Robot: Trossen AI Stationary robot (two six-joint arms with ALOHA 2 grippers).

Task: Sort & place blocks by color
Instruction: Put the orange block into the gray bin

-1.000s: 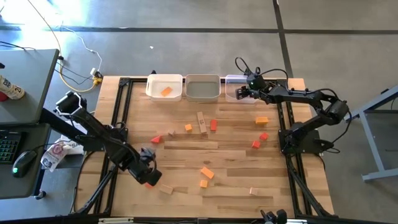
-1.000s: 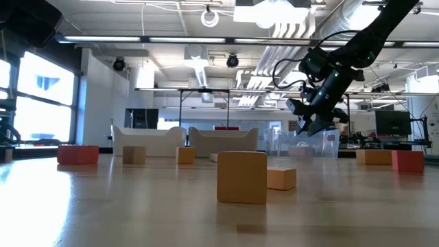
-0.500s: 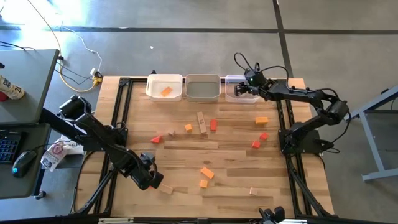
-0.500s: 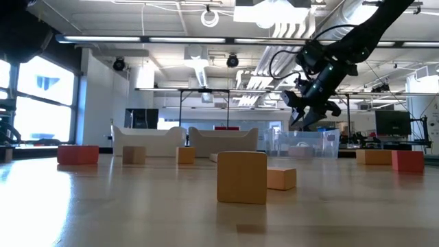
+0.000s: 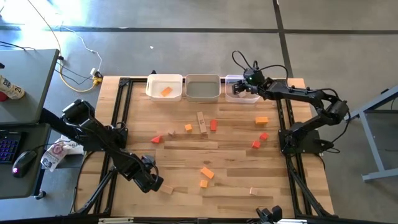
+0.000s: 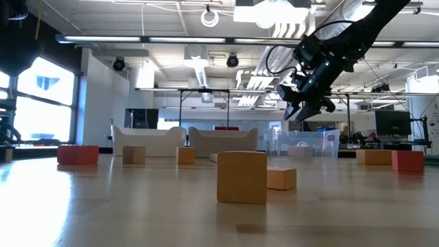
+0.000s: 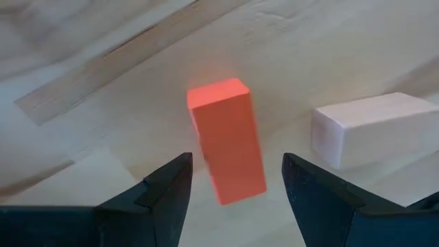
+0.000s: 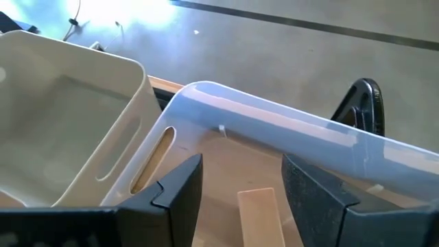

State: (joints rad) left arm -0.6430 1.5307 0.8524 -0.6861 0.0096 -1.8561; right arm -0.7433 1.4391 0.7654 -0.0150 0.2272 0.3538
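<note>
My left gripper (image 5: 150, 181) (image 7: 236, 160) hangs low over the table's near left, pointing down and open. One finger stands on either side of a red block (image 7: 227, 139) that lies flat on the wood, and neither touches it. A pale block (image 7: 370, 127) (image 5: 166, 190) lies close beside it. My right gripper (image 5: 238, 89) (image 8: 241, 165) is open above the clear bin (image 8: 288, 134) at the far right. A pale block (image 8: 260, 209) lies on that bin's floor. Several orange, red and pale blocks lie scattered mid-table.
A white bin (image 5: 153, 87) holding an orange block (image 5: 166, 91) and a grey bin (image 5: 203, 88) stand left of the clear bin along the far edge. Loose blocks include an orange one (image 5: 206, 172), a red one (image 5: 255, 144) and a pale bar (image 5: 201, 121). Black frame rails run along both table sides.
My left gripper has sunk toward the red block and now covers it in the high view. My right gripper has risen and drifted toward the table's left over the clear bin. Both have stayed open.
</note>
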